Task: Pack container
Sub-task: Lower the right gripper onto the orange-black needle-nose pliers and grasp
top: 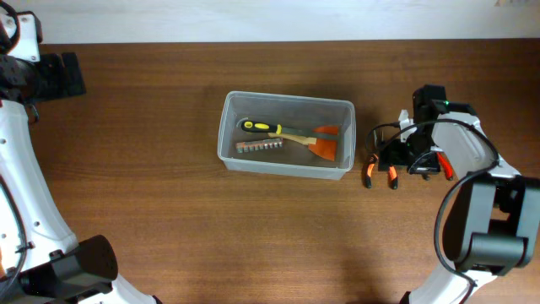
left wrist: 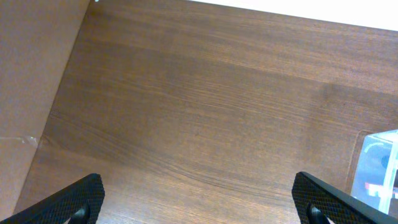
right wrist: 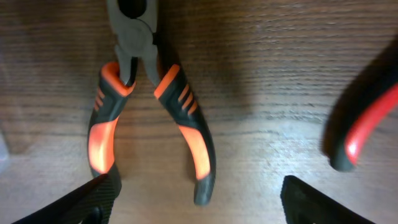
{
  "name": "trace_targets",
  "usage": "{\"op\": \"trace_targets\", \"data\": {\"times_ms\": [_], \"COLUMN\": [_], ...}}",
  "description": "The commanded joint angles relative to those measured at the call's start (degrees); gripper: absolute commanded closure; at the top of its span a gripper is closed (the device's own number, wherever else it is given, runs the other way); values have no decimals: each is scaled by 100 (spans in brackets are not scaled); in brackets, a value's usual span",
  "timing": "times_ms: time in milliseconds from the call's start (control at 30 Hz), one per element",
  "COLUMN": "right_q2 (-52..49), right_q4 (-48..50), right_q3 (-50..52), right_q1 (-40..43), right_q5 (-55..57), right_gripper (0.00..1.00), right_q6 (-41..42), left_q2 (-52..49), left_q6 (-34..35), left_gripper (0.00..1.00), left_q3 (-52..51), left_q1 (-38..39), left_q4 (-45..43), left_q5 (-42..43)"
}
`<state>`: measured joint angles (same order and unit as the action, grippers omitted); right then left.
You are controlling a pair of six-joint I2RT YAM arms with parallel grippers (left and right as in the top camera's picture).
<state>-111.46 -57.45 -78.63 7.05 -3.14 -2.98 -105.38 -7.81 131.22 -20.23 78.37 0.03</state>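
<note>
The container (top: 226, 143) is a clear plastic tub in the middle of the table. It holds a yellow-and-black handled tool (top: 263, 127), an orange scraper (top: 323, 149) and a row of metal bits (top: 258, 147). Right of it lie orange-and-black pliers (top: 380, 173) (right wrist: 152, 106). My right gripper (top: 396, 157) (right wrist: 199, 205) hangs low over them, open. One finger (right wrist: 93, 199) touches or overlaps the left handle's end; the right handle lies between the fingers. My left gripper (top: 78, 74) (left wrist: 199, 199) is open over bare wood at the far left.
A red-and-black handled tool (top: 444, 165) (right wrist: 367, 130) lies just right of the pliers, close to my right gripper. A corner of the tub (left wrist: 379, 165) shows at the right edge of the left wrist view. A pale wall runs along the table's far edge.
</note>
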Motion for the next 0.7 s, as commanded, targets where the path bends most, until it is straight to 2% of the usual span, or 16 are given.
{"op": "trace_targets", "data": {"times_ms": [0, 333, 500, 567, 667], "right_q2": [-249, -529, -529, -529, -529], "right_q4": [48, 142, 184, 203, 199], "right_q3": [-94, -92, -94, -94, -92], "right_q1": [9, 9, 9, 9, 9], "right_q5": [-116, -116, -114, -94, -74], "right_gripper": [18, 35, 57, 69, 70], "right_q6": [42, 44, 44, 44, 44], "left_q2": [26, 28, 26, 26, 28], "left_q6": [70, 68, 68, 68, 70], "left_gripper": [1, 1, 1, 1, 1], "left_q3": [7, 7, 7, 7, 7], "left_q1": [-17, -17, -17, -17, -17], "left_q4": [17, 17, 17, 17, 17], "left_q5": [39, 39, 39, 39, 39]}}
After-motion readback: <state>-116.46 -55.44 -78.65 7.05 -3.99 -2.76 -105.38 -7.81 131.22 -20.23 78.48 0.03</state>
